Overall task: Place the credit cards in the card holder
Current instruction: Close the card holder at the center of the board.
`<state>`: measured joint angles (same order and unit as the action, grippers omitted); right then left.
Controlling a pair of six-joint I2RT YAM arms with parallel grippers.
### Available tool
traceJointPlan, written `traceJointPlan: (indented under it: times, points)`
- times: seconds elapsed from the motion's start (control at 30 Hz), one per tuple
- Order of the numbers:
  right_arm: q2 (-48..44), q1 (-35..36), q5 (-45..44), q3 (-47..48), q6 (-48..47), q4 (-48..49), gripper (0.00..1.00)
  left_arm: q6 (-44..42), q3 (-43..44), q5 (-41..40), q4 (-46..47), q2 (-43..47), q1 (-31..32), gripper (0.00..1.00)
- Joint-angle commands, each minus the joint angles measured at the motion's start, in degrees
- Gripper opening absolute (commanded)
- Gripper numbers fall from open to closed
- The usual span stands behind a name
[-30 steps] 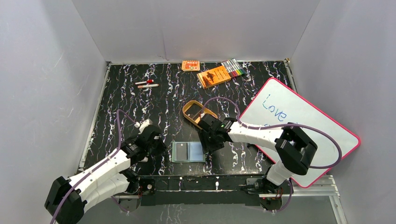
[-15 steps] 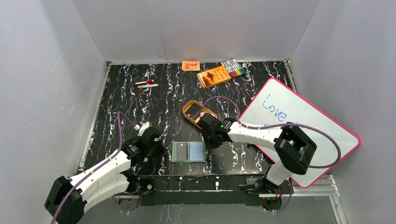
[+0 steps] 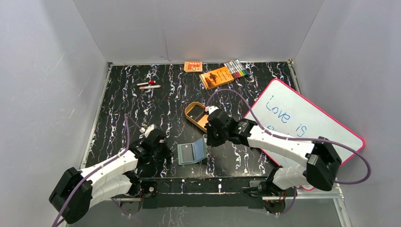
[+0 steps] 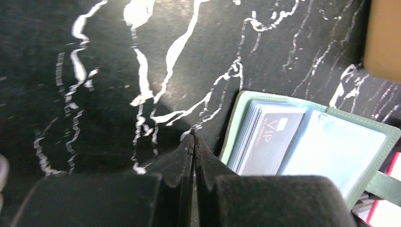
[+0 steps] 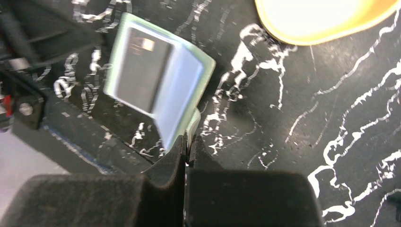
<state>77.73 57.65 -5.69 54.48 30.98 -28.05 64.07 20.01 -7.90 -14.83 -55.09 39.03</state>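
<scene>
The sage-green folding card holder sits at 6 o'clock on the black white-veined surface, with a dark grey VIP credit card in its left pocket. My right gripper pinches its tilted-up flap at 3 o'clock. My left gripper is closed and empty at 9 o'clock. Best to fold the flap slowly and brace the left edge against sliding.

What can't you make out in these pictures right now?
- Tan oval tray: the right arm covers its near end in the top view. The right wrist view shows it glare-washed and cut by the top edge, so its contents are unclear.
- Credit card in the card holder: only "VIP" reads in the left wrist view, and it is blurred in the right wrist view.
- Whiteboard: the right arm crosses its second line in the top view.
</scene>
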Motion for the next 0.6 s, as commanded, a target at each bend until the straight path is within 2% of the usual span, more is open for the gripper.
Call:
traceJointPlan:
  times: [0.0, 0.27, 0.57]
  points:
    - [-4.3, 0.0, 7.6, 2.4, -5.4, 6.4, 0.0, -1.4, -2.4, 4.6, 5.7, -3.7, -0.2, 0.0]
    - [-2.0, 0.0, 20.8, 0.2, -3.4, 19.6, 0.0, -2.2, -1.4, 7.9, 11.9, -8.1, -0.2, 0.0]
    - [4.3, 0.1, 25.9, -2.7, -0.1, 30.5, 0.0, -2.8, -2.4, 7.9, 11.5, -7.2, -0.2, 0.0]
